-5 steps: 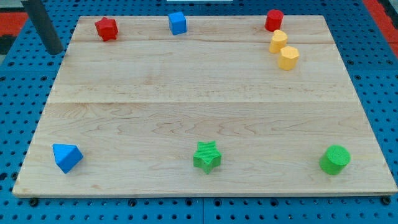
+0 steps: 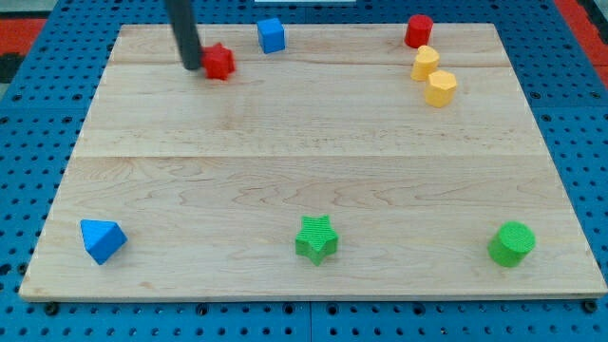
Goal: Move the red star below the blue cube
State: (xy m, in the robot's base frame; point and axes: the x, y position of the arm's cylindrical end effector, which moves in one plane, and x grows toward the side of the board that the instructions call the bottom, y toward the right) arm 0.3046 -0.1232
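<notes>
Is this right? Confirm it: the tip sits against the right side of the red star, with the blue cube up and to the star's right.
Not quite. The camera view shows my tip against the left side of the red star, not the right. The rest holds: the blue cube lies up and to the star's right.

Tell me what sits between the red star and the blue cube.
Nothing: the camera view shows only bare wooden board between the red star and the blue cube. My tip touches the star's left side.
</notes>
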